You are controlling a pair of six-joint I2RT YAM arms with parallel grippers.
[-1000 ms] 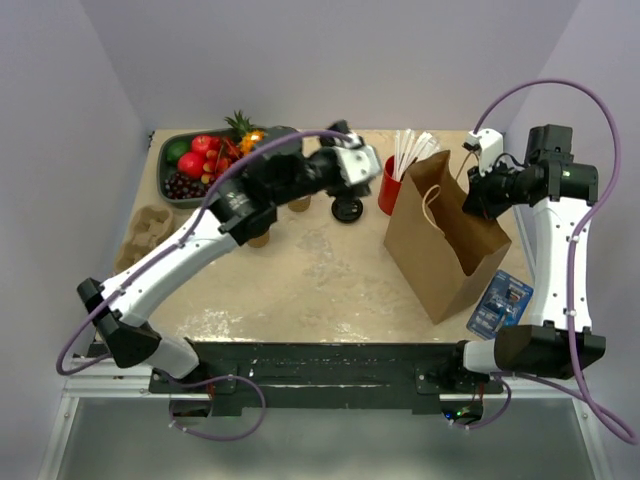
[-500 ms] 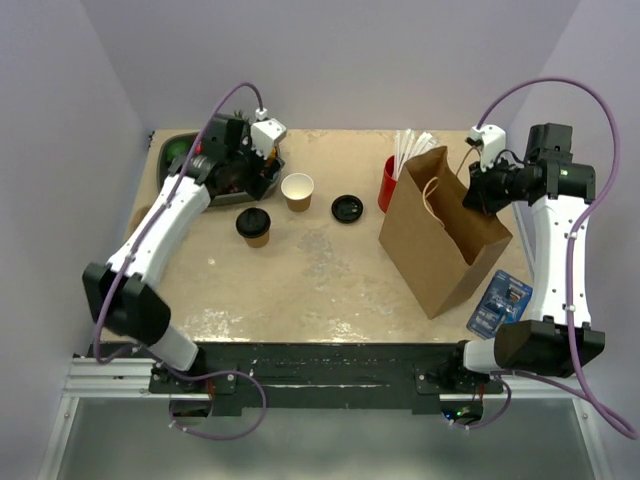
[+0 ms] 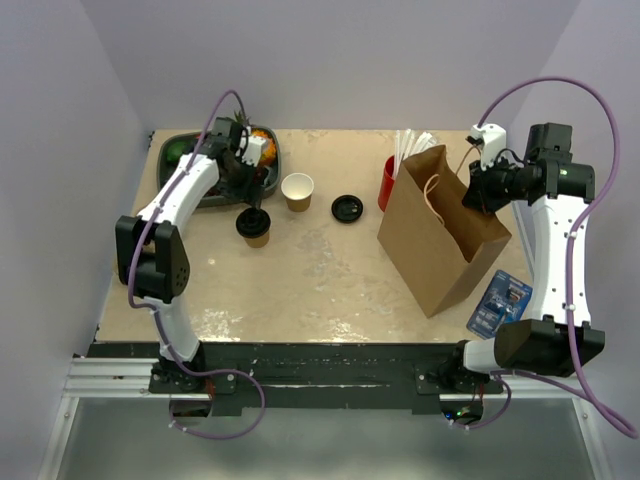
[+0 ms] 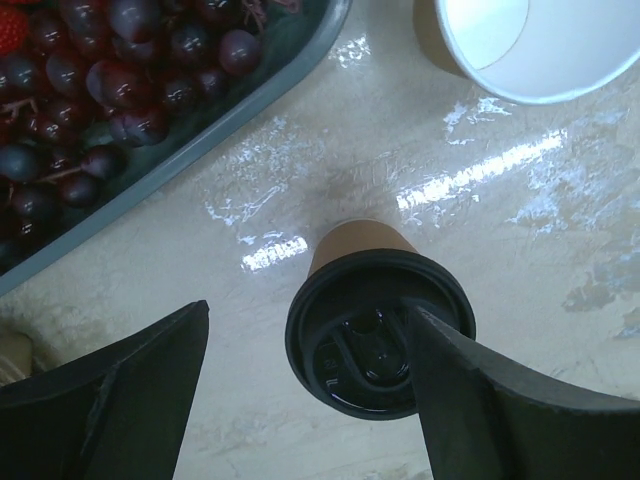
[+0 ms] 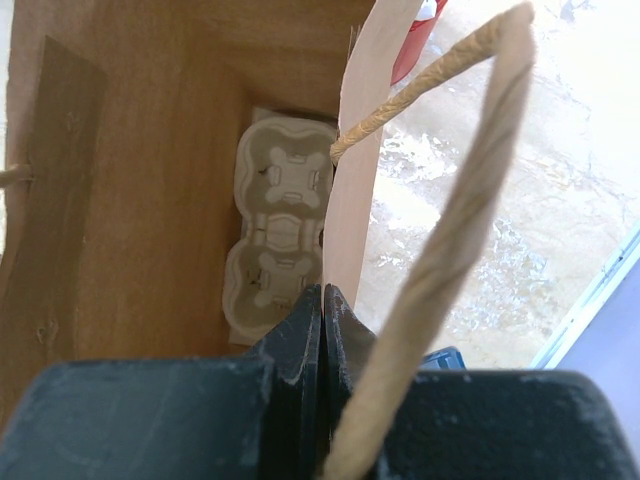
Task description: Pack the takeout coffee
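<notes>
Nearest the arms, a flat blue printed packet [image 3: 499, 304] lies at the right of the beige table [image 3: 320, 285]. Just beyond it stands an open brown paper bag with twisted cord handles [image 3: 440, 240]. The right gripper [image 5: 322, 296] is pinched tight on the bag's top edge, the paper wall between its fingers. A pale moulded pulp cup carrier [image 5: 274, 235] lies on the bag's floor.

Over on the left, the small paper cup with a round black plastic lid [image 4: 379, 340] stands upright on the table. The left gripper [image 3: 253, 200] hangs over it with its jaws spread wide, one finger on each side of the lid, gripping nothing.

Farther back stand a lidless white paper cup [image 3: 297, 190] and a loose black lid [image 3: 347, 208], then a red cup with white straws [image 3: 389, 183]. At the far left, a grey tray [image 4: 200, 152] holds dark grapes [image 4: 90, 100].
</notes>
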